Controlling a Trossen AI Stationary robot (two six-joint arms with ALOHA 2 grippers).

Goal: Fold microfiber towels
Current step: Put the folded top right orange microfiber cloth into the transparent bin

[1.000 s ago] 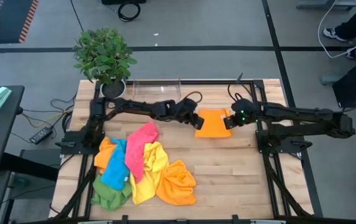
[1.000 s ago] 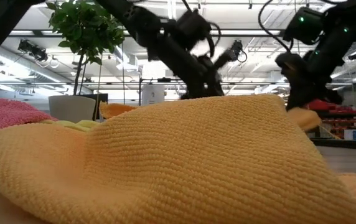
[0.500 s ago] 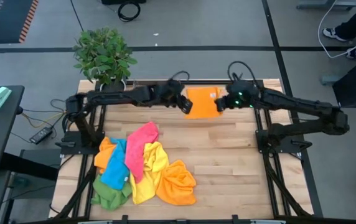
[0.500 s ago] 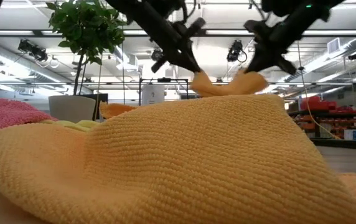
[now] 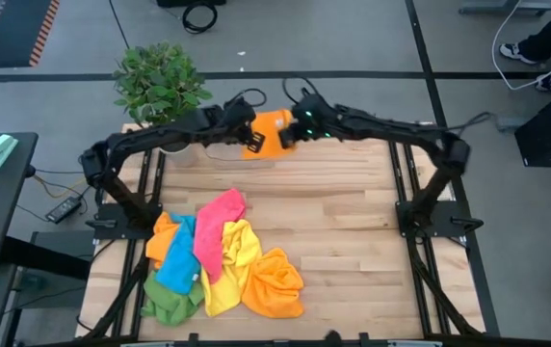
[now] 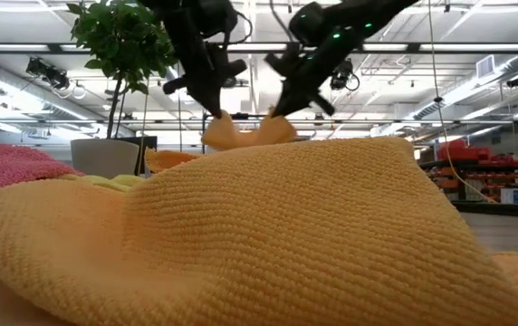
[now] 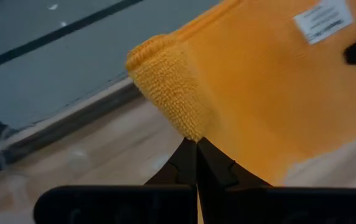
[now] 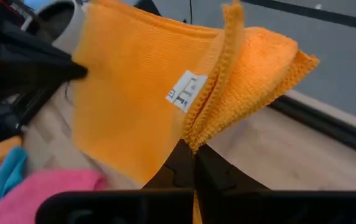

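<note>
The folded orange towel [image 5: 267, 133] hangs at the table's far edge, pinched by the left gripper [image 5: 248, 138] and right gripper [image 5: 286, 137], both clamped on its corners (keep them level), near the plant [image 5: 160, 82]; the unfolded towels [image 5: 220, 256] wait nearer.

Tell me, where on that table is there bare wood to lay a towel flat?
The right half of the table is bare, from the towel pile across to the right edge. The front-left is crowded by the pile. At the back edge both grippers hold the orange towel aloft.
</note>
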